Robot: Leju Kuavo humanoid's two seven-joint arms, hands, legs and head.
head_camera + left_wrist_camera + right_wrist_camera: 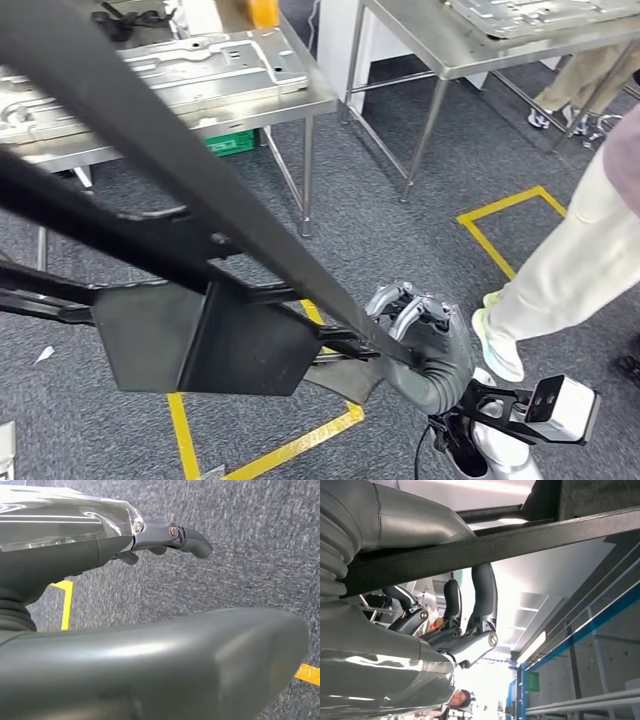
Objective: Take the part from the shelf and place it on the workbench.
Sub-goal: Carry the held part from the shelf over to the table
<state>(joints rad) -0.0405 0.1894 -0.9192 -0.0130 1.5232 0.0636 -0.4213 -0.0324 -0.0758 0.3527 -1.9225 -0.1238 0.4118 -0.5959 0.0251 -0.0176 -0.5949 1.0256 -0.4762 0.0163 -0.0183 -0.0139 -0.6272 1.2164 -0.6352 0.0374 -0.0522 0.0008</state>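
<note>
Head view: above grey carpet floor (392, 200), carrying the part (204, 345), a black metal frame with long bars and a flat plate, clear of any shelf.
Right hand: right hand (423, 340) clenching around one bar of the part near its end, fingers (407, 305) wrapping over the top.
Surface: steel surface (317, 100) standing ahead, well apart from the part, already bearing a flat grey metal panel (189, 70).
Second table: carrying another such panel (528, 15) at the far right.
Container: green crate (230, 143) sitting under the near surface, contents hidden.
Bystander: person's leg (573, 270) stepping close beside the right hand.
Left wrist view: left hand (166, 535) hanging over carpet and yellow floor tape (67, 605), fingers stretching out, gripping nothing.
Right wrist view: dark bar of the part crossing between thumb and curled fingers, confirming a firm hold; blue shelf frame (522, 690) showing behind.
Progress: seemingly past the pick-up, with carrying under way; reaching the surface and setting the part down remaining.
</note>
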